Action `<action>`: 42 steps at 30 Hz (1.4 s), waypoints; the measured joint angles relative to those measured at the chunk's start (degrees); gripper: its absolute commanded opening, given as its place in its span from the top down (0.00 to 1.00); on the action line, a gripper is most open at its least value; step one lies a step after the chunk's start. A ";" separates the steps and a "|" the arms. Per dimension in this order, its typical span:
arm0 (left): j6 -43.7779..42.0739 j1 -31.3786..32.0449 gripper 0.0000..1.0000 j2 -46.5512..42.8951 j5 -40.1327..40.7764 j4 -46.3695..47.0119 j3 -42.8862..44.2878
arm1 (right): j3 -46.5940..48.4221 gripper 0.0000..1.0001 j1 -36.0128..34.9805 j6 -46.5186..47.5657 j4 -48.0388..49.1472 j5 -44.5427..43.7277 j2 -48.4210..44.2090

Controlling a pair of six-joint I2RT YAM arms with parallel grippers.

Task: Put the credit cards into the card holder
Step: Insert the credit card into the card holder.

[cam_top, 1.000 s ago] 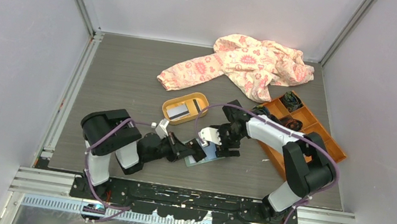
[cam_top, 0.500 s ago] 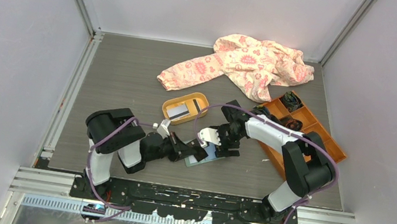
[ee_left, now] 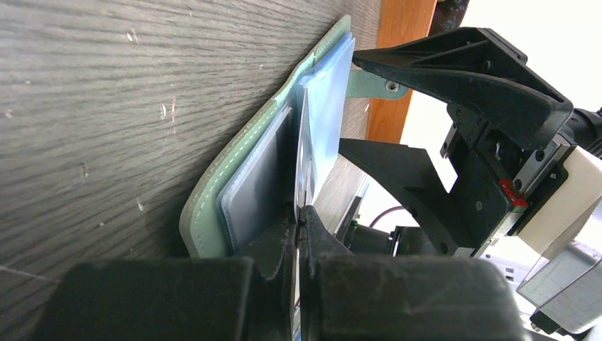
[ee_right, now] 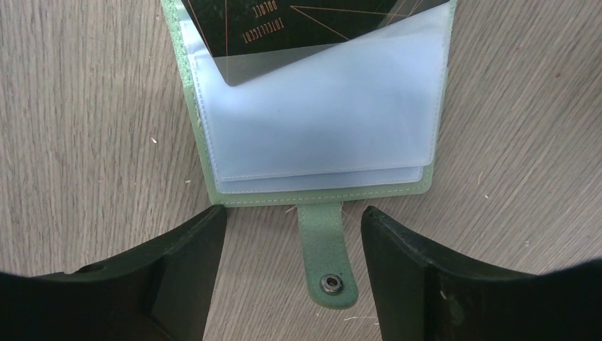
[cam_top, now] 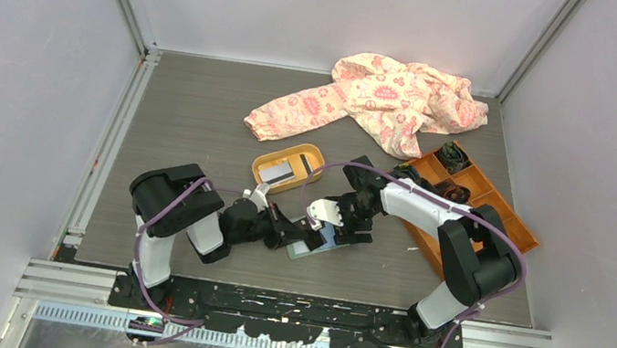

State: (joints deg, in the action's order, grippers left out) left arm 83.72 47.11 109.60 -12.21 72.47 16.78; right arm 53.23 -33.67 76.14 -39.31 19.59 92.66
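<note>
The pale green card holder (cam_top: 310, 249) lies open on the table, its clear sleeves up. My left gripper (cam_top: 294, 230) is shut on a credit card (ee_left: 305, 160), seen edge-on in the left wrist view, with its far end inside a sleeve of the holder (ee_left: 213, 192). In the right wrist view the card (ee_right: 312, 28) shows a dark face with gold lettering, partly inside the top sleeve (ee_right: 319, 121). My right gripper (ee_right: 292, 214) is open, low over the holder, its fingers on either side of the snap tab (ee_right: 326, 250). It also shows in the top view (cam_top: 338, 223).
An orange oval tray (cam_top: 311, 153) holding more cards (cam_top: 277, 172) stands just behind the grippers. An orange compartmented box (cam_top: 502, 212) sits at the right. A pink patterned cloth (cam_top: 381, 97) lies at the back.
My left arm has barely moved and still holds the card. The right gripper and the holder have stayed where they were.
</note>
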 measured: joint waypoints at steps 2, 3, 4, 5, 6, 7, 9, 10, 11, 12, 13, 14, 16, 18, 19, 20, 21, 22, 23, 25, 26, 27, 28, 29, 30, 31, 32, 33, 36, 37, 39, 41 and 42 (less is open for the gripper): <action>0.13 -0.35 1.00 0.00 -0.94 -0.39 0.13 | 0.00 0.26 -0.04 0.00 -0.02 -0.04 0.00; 0.15 -0.46 1.00 0.00 -1.25 -0.52 0.20 | 0.00 0.26 -0.09 0.00 -0.02 -0.04 0.00; 0.17 -0.72 1.00 0.00 -1.75 -0.72 0.31 | 0.00 0.26 -0.11 0.00 -0.02 -0.09 0.00; 0.20 -0.83 1.00 0.00 -2.16 -0.85 0.37 | 0.00 0.26 -0.15 0.00 -0.04 -0.11 0.00; 0.22 -1.01 1.00 0.00 -2.47 -1.01 0.44 | 0.00 0.26 -0.22 0.00 -0.07 -0.20 0.00; 0.24 -1.27 1.00 0.00 -2.93 -1.20 0.57 | 0.02 0.26 -0.26 0.00 -0.07 -0.31 0.00; 0.26 -1.57 1.00 0.00 -3.80 -1.64 0.81 | 0.02 0.28 -0.42 0.00 -0.11 -0.48 0.02; 0.24 -1.81 1.00 0.00 -4.24 -1.90 0.96 | 0.09 0.28 -0.46 -0.04 -0.17 -0.50 0.09; 0.24 -1.92 1.00 0.00 -4.63 -2.19 1.11 | 0.22 0.29 -0.52 -0.15 -0.31 -0.57 0.26; 0.22 -2.10 1.00 -0.02 -5.01 -2.54 1.29 | 0.35 0.29 -0.59 -0.17 -0.46 -0.66 0.37; 0.17 -2.23 1.00 -0.02 -5.44 -2.86 1.49 | 0.48 0.29 -0.68 -0.22 -0.63 -0.76 0.48; 0.11 -2.32 1.00 -0.02 -5.81 -3.15 1.66 | 0.59 0.29 -0.81 -0.26 -0.76 -0.92 0.59; 0.04 -2.64 1.00 -0.22 -6.43 -4.11 2.10 | 0.68 0.30 -1.01 -0.39 -0.94 -1.22 0.66; -0.07 -2.95 1.00 -0.46 -6.99 -4.90 2.36 | 0.85 0.31 -1.22 -0.61 -1.11 -1.53 0.81; -0.15 -3.10 1.00 -0.63 -7.28 -5.44 2.51 | 0.90 0.31 -1.29 -0.70 -1.18 -1.64 0.87; -0.20 -3.28 1.00 -0.87 -7.45 -6.03 2.69 | 0.94 0.31 -1.38 -0.87 -1.22 -1.77 0.90; -0.26 -3.43 1.00 -1.11 -7.76 -6.73 2.91 | 0.96 0.32 -1.46 -1.01 -1.29 -1.84 0.94; -0.37 -3.61 1.00 -1.22 -8.00 -7.19 3.08 | 1.07 0.32 -1.57 -1.09 -1.40 -2.01 1.01; -0.44 -3.78 1.00 -1.40 -8.41 -7.78 3.30 | 1.16 0.32 -1.68 -1.25 -1.51 -2.19 1.11; -0.66 -4.07 1.00 -1.64 -8.94 -8.74 3.63 | 1.22 0.32 -1.84 -1.33 -1.60 -2.47 1.14; -0.83 -4.24 1.00 -1.73 -9.33 -9.27 3.87 | 1.22 0.32 -1.92 -1.36 -1.62 -2.56 1.14; -1.07 -4.42 1.00 -1.75 -9.66 -9.55 4.04 | 1.25 0.32 -1.97 -1.44 -1.64 -2.62 1.14; -1.29 -4.55 1.00 -1.75 -9.99 -9.92 4.24 | 1.25 0.32 -2.01 -1.49 -1.64 -2.64 1.14; -1.46 -4.66 1.00 -1.75 -10.25 -10.25 4.44 | 1.27 0.33 -2.01 -1.51 -1.66 -2.67 1.14; -1.60 -4.76 1.00 -1.77 -10.56 -10.60 4.66 | 1.27 0.33 -2.01 -1.51 -1.66 -2.69 1.16; -1.92 -4.94 1.00 -1.77 -11.41 -11.65 5.42 | 1.29 0.33 -2.01 -1.73 -1.68 -2.71 1.20; -1.95 -4.94 1.00 -1.77 -11.41 -11.67 5.44 | 1.31 0.32 -2.01 -1.73 -1.70 -2.73 1.22; -2.05 -5.01 1.00 -1.77 -11.54 -12.00 5.62 | 1.33 0.32 -2.03 -1.77 -1.73 -2.75 1.25; -2.40 -5.14 1.00 -1.77 -12.09 -12.85 6.21 | 1.38 0.33 -2.14 -1.92 -1.73 -2.93 1.25; -2.64 -5.16 1.00 -1.77 -12.31 -13.16 6.40 | 1.38 0.33 -2.19 -1.97 -1.73 -3.02 1.25; -2.97 -5.20 1.00 -1.77 -12.50 -13.55 6.71 | 1.40 0.32 -2.23 -2.10 -1.73 -3.08 1.25; -3.15 -5.20 1.00 -1.77 -12.72 -13.84 6.88 | 1.40 0.33 -2.23 -2.16 -1.73 -3.08 1.25; -3.19 -5.20 1.00 -1.77 -12.87 -13.92 6.93 | 1.40 0.33 -2.23 -2.23 -1.73 -3.10 1.25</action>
State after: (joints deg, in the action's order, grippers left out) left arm 80.53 41.91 107.83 -25.08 58.54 23.70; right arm 54.63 -35.90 73.91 -41.04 16.49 93.91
